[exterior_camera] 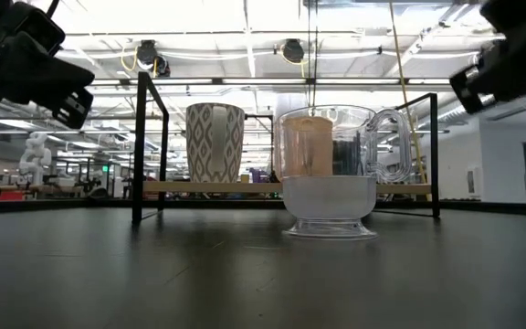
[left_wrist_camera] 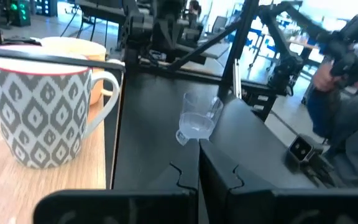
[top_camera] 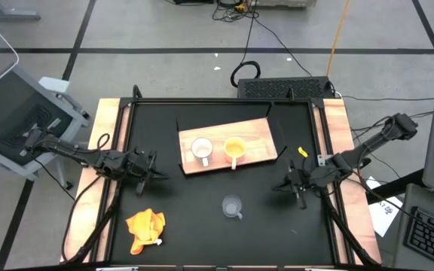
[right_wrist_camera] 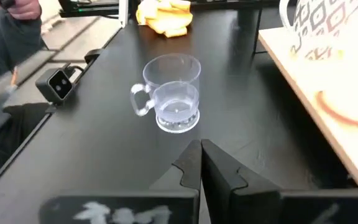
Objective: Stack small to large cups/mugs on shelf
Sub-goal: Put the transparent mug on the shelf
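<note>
Cups on a black table, two already up on the wooden shelf, which sits toward the table's far edge inside a thin black frame. Room beyond: grey floor w/ dark tape lines and cables from above; low view adds bright ceiling lights and a long workshop behind. White patterned cup and yellow-orange cup stand side by side on the shelf, apart. Clear glass cup stands upright on the table, nearer the front, between the two arms. Orange-yellow cloth lies crumpled at front left. Left end effector hovers left of the shelf, fingers shut, holding nothing; right end effector hovers right of the glass cup, fingers also shut and empty. Wrist views show each pair of fingers pressed together; right wrist view also catches a person's sleeve at the table's edge, unseen from above. Low view puts the glass cup in front of the yellow-orange one.
</note>
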